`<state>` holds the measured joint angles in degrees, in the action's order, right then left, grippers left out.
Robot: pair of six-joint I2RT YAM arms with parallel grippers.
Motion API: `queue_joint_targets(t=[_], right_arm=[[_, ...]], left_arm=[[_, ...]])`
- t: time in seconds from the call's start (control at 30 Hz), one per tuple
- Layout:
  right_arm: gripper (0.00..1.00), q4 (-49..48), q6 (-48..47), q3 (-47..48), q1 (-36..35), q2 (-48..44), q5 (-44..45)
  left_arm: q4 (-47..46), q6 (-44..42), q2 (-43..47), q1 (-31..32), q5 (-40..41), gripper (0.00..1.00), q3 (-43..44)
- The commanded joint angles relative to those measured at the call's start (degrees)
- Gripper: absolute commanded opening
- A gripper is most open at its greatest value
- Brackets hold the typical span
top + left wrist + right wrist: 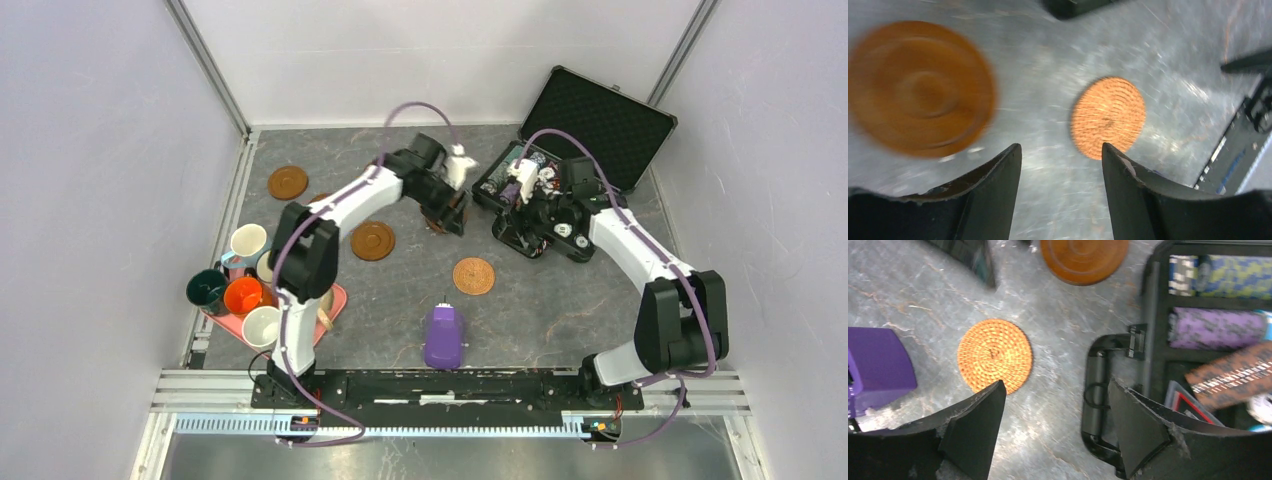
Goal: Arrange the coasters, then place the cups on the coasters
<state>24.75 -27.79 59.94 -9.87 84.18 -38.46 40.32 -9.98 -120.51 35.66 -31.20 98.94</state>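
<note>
Dark wooden coasters lie at the back left and left of centre, and a third sits partly under my left gripper. The lighter woven coaster is near the middle. Mugs crowd the left edge: a pale one, dark green, orange and white. My left gripper is open over bare table, with a blurred dark coaster and the woven coaster ahead. My right gripper is open and empty by the case handle. The woven coaster lies to its left.
A pink tray under the left arm carries the mugs. An open black case with poker chips stands at the back right. A purple device rests near the front centre. White walls close in both sides.
</note>
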Motion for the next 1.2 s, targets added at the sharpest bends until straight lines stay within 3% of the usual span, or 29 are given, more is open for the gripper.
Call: queue_joint_targets(t=[0.0,0.27,0.53,0.77,1.17], right_arm=[[0.79,-3.8,1.4,-1.5,-5.4,1.7,0.8],[0.64,-5.9,1.2,0.4,-13.5,9.7,6.9],[0.59,-7.8,1.0,-2.5,-18.0,14.4,9.6],[0.55,-6.6,-0.2,-7.0,-18.4,14.9,13.9],[0.51,2.0,-8.5,-16.4,-11.8,7.7,18.5]], left_arm=[[-5.2,3.9,4.5,-7.4,2.1,0.67,1.2],[-4.9,2.3,-2.9,-9.6,11.1,0.74,6.8],[-5.2,3.1,-9.1,-9.8,12.5,0.78,13.4],[-2.1,2.2,-14.9,-9.7,13.5,0.79,19.9],[-2.3,-2.3,-15.7,-7.6,13.9,0.77,16.2]])
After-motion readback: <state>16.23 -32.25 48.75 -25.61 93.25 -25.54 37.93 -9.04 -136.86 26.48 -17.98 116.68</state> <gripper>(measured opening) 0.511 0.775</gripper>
